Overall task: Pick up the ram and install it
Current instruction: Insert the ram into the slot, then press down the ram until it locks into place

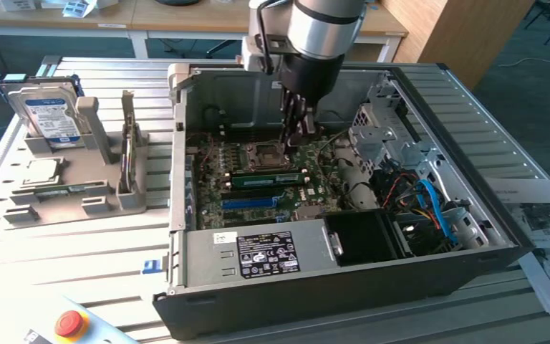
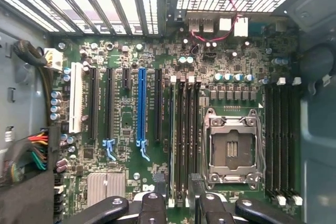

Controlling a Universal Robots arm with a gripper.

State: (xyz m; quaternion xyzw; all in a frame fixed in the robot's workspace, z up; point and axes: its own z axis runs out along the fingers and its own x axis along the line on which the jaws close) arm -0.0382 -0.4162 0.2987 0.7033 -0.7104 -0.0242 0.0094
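I judge the pick and the carry done. The ram [image 1: 266, 177] stands on edge in a memory slot of the motherboard [image 1: 213, 190], in the middle of the exterior view, just below the bare processor socket [image 1: 261, 152]. My jaws [image 1: 299, 135] hang just above it, part open and gripping nothing. In the wrist view my fingers [image 2: 152, 208] straddle the bank of slots at the lower middle of the frame. I cannot tell whether the stick is pressed fully home or its end latches have closed, so seating may be what is left.

The computer case [image 1: 351, 279] is the biggest holder here. It lies open on the tabletop [image 1: 84, 265], across the centre and right of the frame. Inside are:
- the motherboard
- a labelled power supply [image 1: 266, 254] at lower centre
- a black shroud [image 1: 361, 240] beside the power supply
- a metal drive cage [image 1: 389, 136] at upper right
- blue cables [image 1: 435, 208] at the right

The grey parts tray [image 1: 65, 211] at the left of the frame carries a hard drive [image 1: 51, 115] standing upright at its upper end. A square silver processor [image 1: 41, 172] lies flat below the drive, and a second green stick [image 1: 69, 190] stands on edge just under the processor. A tall narrow holder [image 1: 127, 150] stands at the tray's right side. I cannot tell if anything sits in it.
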